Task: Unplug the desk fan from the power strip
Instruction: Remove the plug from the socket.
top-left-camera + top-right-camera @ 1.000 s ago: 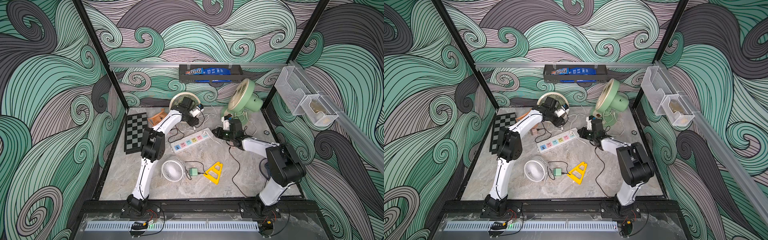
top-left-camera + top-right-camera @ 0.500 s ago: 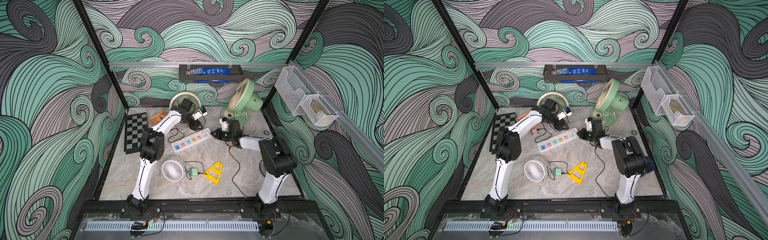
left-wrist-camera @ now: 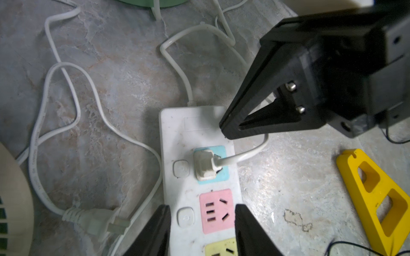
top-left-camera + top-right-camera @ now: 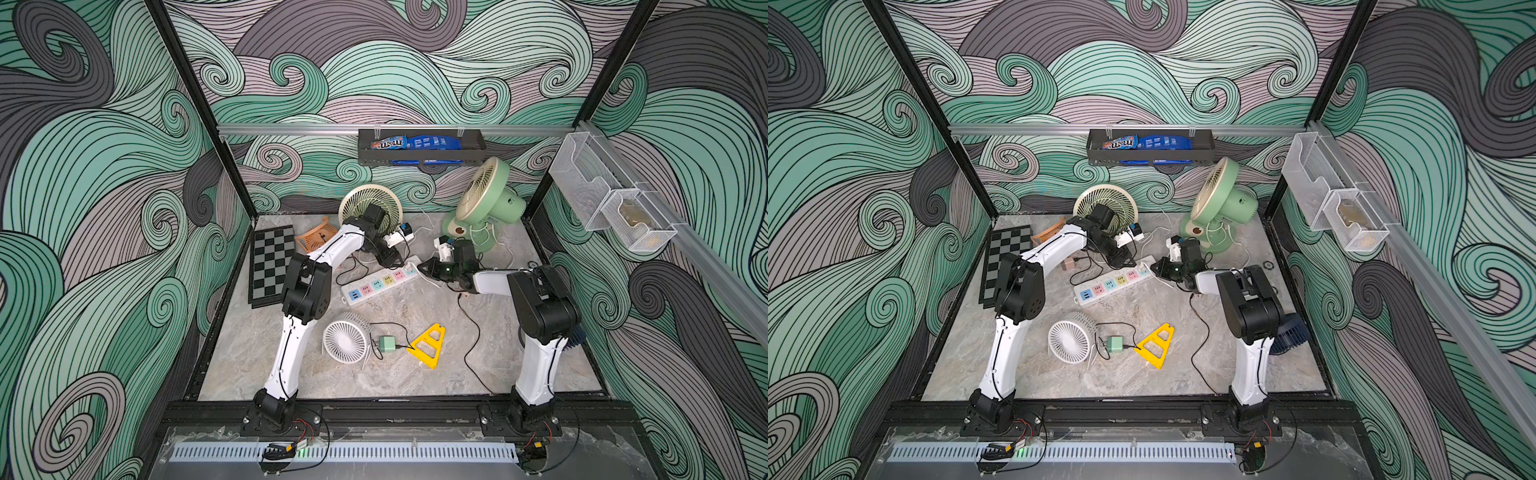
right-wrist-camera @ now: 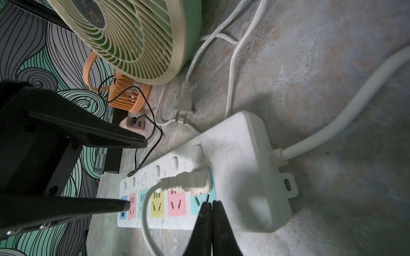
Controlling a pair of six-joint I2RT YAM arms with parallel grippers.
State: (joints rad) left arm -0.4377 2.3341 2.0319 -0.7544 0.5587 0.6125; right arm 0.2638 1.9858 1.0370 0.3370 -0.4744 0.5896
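Jaws of the right gripper (image 5: 209, 207) are clenched into one black wedge, tips poised at the rim of the teal socket. The white plug (image 5: 190, 182) sits just above them in the right wrist view, near but untouched. Left gripper (image 3: 202, 206) stands astride the power strip (image 3: 195, 124) at the pink socket, low in the left wrist view, jaws apart; whether they pinch its sides I cannot tell. The right arm is therefore nearer the plug, which fills the end socket beside the thick cord. In both top views the strip slants from lower left to upper right across the marbled worktop (image 4: 415, 382). Strip and plug are hard, scuffed white plastic; the plug stands up and has a ribbed neck, its cord pliable. I judge the wedge must part to span it.
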